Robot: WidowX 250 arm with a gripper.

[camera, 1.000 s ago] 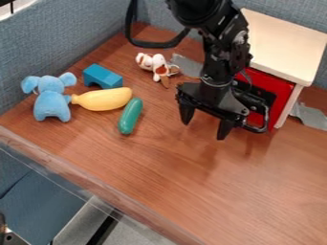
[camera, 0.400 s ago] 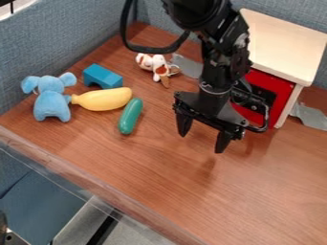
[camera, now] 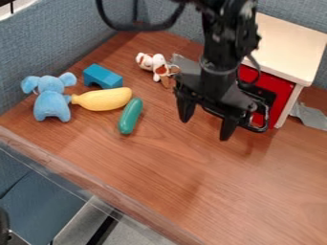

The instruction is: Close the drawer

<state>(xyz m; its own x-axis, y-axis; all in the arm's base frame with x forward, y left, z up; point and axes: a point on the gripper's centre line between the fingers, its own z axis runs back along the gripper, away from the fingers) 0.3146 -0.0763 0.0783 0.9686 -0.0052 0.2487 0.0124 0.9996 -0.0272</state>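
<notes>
At the near side, the bare wood of the counter (camera: 211, 191) was seen. Beyond it, the gripper (camera: 205, 128) was held over the counter with its two fingers apart, their tips pointed down, and nothing was clasped between them. To the left of the view, well apart from the gripper's path to the drawer, a green cucumber (camera: 130, 116), a yellow banana (camera: 102, 99), a blue elephant (camera: 51, 101) and a blue block (camera: 102, 76) were grouped.

The drawer (camera: 283, 97) was found just behind the gripper and toward the right of the view, set low in the cabinet (camera: 287, 48), its red front partly hidden by the gripper's frame. The line of travel was judged to run from the gripper back into the cabinet, away from the near edge. The front looked about flush with the cabinet, so the task was judged done or almost done. If any gap was left, only a short, square push on the front was called for; with a slanted one, the drawer might be jammed or the cabinet shoved back. Farther off, a small toy dog (camera: 154, 63) was left well clear of that line.
</notes>
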